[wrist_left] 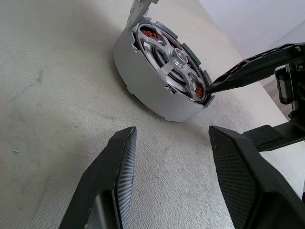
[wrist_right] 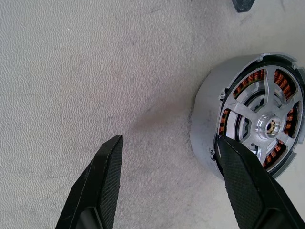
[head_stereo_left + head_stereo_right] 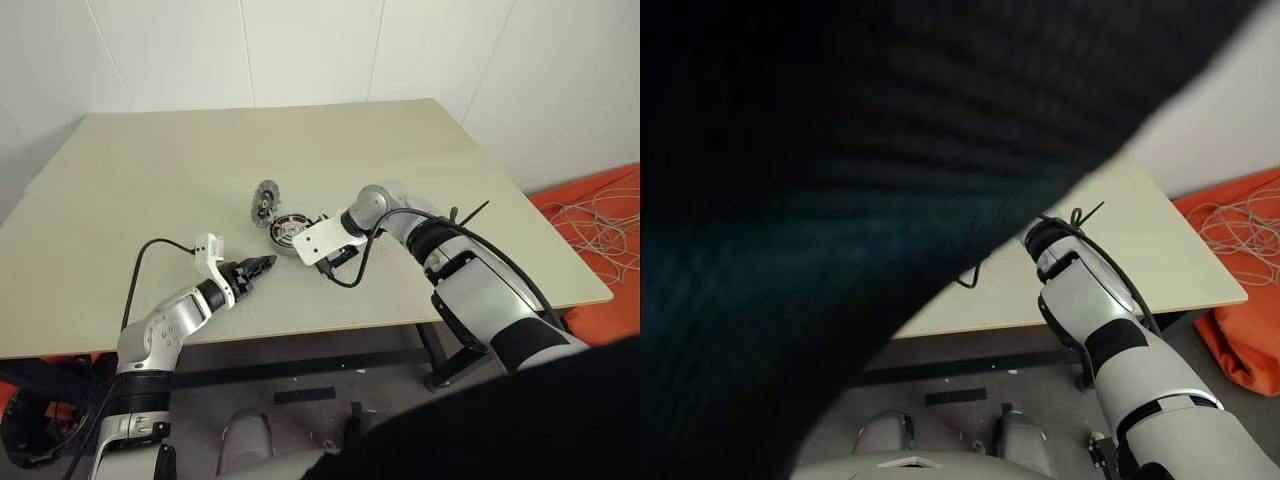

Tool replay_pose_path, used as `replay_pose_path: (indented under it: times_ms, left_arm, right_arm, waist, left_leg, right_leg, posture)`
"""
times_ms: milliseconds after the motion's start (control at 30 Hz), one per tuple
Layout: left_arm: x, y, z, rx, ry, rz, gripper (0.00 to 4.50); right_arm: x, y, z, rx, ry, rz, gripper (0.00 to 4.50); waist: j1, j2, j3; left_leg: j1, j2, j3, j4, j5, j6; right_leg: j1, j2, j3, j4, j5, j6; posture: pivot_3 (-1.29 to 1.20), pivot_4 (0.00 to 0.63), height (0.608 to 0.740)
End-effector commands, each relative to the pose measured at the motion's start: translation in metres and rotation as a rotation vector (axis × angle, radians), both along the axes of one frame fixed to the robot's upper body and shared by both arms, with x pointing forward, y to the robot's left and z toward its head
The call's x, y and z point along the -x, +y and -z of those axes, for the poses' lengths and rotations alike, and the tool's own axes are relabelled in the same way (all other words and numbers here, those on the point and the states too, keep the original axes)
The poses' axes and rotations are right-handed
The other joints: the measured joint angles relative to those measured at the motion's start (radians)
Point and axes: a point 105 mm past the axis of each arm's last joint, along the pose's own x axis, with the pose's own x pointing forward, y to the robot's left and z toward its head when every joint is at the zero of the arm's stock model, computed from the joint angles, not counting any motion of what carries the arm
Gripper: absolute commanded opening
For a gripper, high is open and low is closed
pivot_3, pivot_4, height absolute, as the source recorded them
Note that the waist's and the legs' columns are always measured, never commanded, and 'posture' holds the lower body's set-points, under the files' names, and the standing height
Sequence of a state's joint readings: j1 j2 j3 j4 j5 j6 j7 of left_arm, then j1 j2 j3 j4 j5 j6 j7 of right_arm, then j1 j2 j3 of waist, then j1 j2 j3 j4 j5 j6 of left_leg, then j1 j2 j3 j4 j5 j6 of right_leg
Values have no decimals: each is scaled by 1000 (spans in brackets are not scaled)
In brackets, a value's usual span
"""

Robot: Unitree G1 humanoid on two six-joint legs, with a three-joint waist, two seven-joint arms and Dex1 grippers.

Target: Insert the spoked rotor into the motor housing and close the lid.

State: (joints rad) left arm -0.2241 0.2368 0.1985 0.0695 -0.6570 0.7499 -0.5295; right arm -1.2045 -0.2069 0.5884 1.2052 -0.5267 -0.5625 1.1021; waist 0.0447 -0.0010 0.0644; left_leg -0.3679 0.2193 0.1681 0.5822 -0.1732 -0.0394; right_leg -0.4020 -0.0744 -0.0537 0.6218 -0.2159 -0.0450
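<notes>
The motor housing (image 3: 288, 236) lies on the beige table (image 3: 180, 170), a short silver ring with copper windings. The spoked rotor (image 1: 177, 57) sits inside it, its spokes across the windings and its hub (image 2: 269, 126) in the centre. Just behind the housing a round silver lid (image 3: 265, 203) stands tilted on its edge. My left gripper (image 1: 171, 143) is open and empty, a short way in front of the housing. My right gripper (image 2: 169, 140) points down beside the housing, open, with bare table between its fingers. One right finger (image 1: 248, 71) reaches the housing's rim.
A black cable (image 3: 350, 278) loops from my right wrist over the table near its front edge. Orange cloth with white cords (image 3: 600, 215) lies on the floor to the right. White walls stand behind the table.
</notes>
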Motion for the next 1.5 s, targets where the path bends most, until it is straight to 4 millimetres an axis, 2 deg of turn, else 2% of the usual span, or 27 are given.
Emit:
replay_pose_path:
  times_ms: [33,367,467,667,967,1133,1400,1500]
  left_arm:
    - [-2,2,-13,5,-58,-9,2549]
    - [0,2,-14,3,-57,-11,2549]
    - [0,2,-13,3,-56,-11,2549]
    - [0,1,-13,4,-54,-13,2549]
    - [1,1,-13,5,-53,-10,2549]
    - [0,1,-12,4,-52,-11,2549]
    - [0,0,-12,6,-49,-12,2549]
    - [0,-1,-11,6,-48,-12,2549]
  right_arm:
    - [-5,7,-11,-11,-44,-8,3566]
    - [-8,12,-11,-32,-66,19,3566]
    - [-9,12,-11,-34,-71,23,3004]
    - [-10,12,-12,-44,-83,29,959]
    - [-13,13,-14,-77,-92,59,959]
    - [-14,13,-14,-83,-91,72,25]
    - [-17,11,-17,-103,-92,94,25]
    - [-16,12,-18,-142,-33,140,25]
  waist:
    - [0,0,0]
    - [0,0,0]
    - [0,0,0]
    - [3,0,0]
    - [2,0,0]
    - [1,0,0]
    - [1,0,0]
    - [1,1,0]
  left_leg:
    - [0,0,0,0,0,0]
    - [0,0,0,0,0,0]
    - [0,0,0,0,0,0]
    - [0,0,0,0,0,0]
    - [0,0,0,0,0,0]
    - [0,0,0,0,0,0]
    - [0,0,0,0,0,0]
    - [0,0,0,0,0,0]
  right_leg:
    - [0,0,0,0,0,0]
    - [0,0,0,0,0,0]
    - [0,0,0,0,0,0]
    - [0,0,0,0,0,0]
    - [0,0,0,0,0,-1]
    - [0,0,0,1,0,-1]
    - [0,0,0,1,0,-1]
    - [0,0,0,1,0,-1]
  posture:
    - [0,0,740]
    - [0,0,740]
    - [0,0,740]
    - [0,0,740]
    - [0,0,740]
    - [0,0,740]
    - [0,0,740]
    - [0,0,740]
